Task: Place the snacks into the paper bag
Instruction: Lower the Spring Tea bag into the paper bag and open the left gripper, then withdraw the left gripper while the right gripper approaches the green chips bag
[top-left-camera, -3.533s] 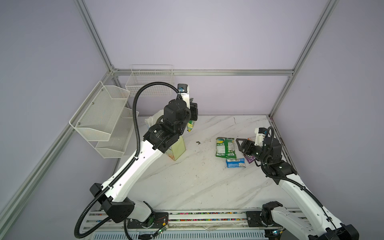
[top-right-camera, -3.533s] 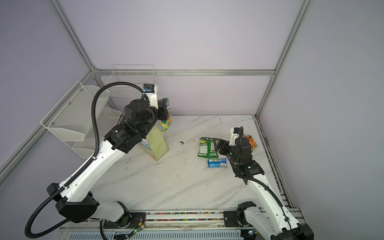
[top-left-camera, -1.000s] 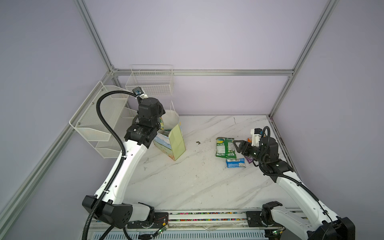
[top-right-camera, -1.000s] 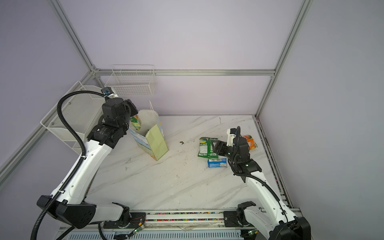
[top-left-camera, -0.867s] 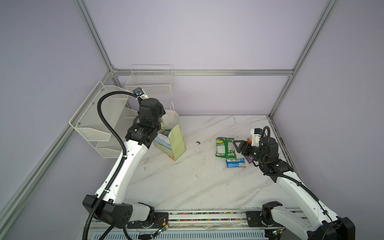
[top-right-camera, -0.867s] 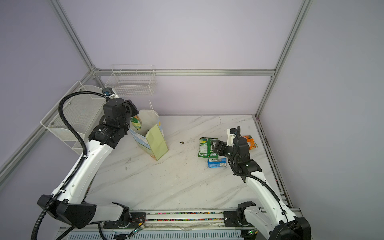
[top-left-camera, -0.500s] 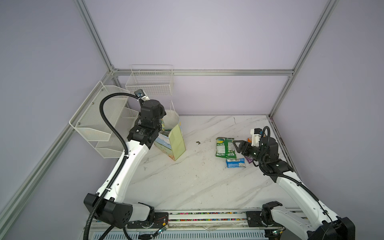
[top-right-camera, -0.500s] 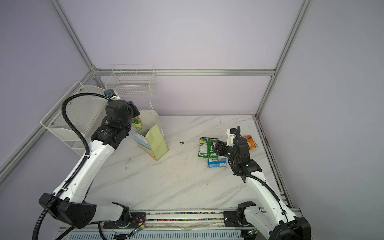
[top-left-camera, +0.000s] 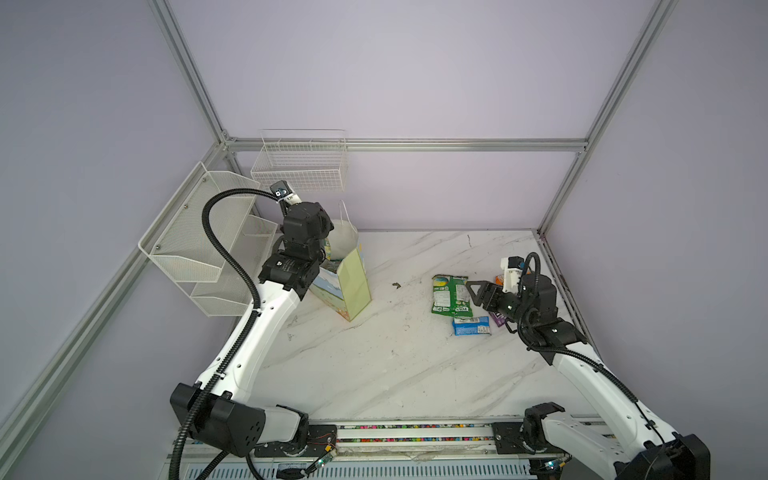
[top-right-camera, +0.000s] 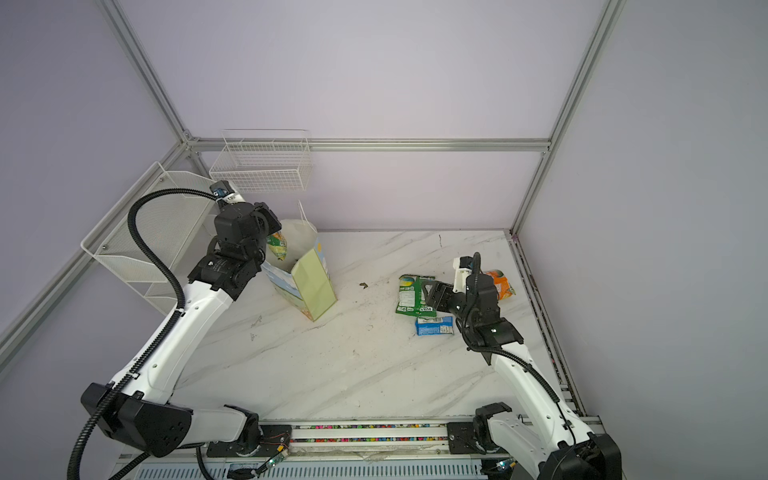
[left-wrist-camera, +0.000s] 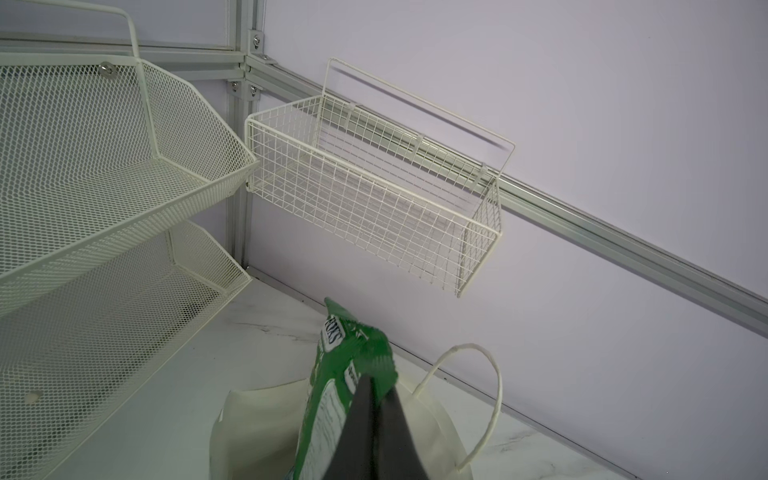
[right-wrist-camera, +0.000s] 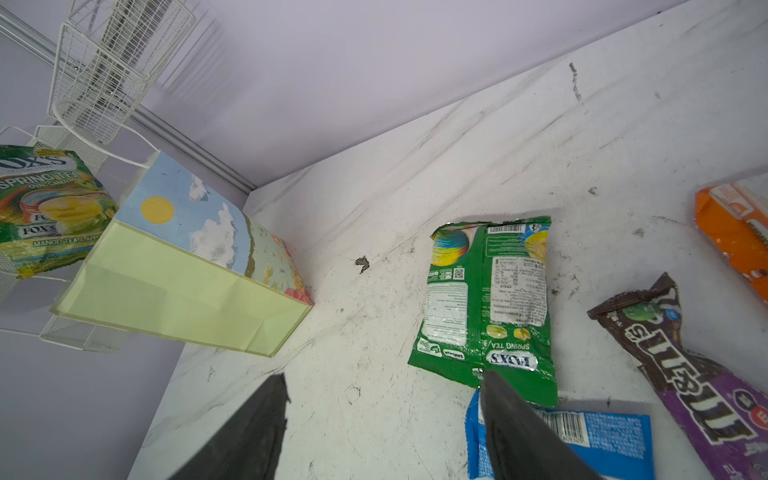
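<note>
We hold a green packet (top-right-camera: 277, 246) pinched in the left claw (left-wrist-camera: 378, 399) over the paper bag (top-right-camera: 309, 286), far left on the tabletop (top-left-camera: 374, 365), for dropping in. The right claw (right-wrist-camera: 382, 374) hangs open by a second green packet (right-wrist-camera: 486, 291).

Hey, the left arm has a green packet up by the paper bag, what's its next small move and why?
Probably open the left claw and let go. It pinches the green packet, which seems to hang over the open, white-lined mouth of the paper bag, so releasing should drop it inside.
</note>
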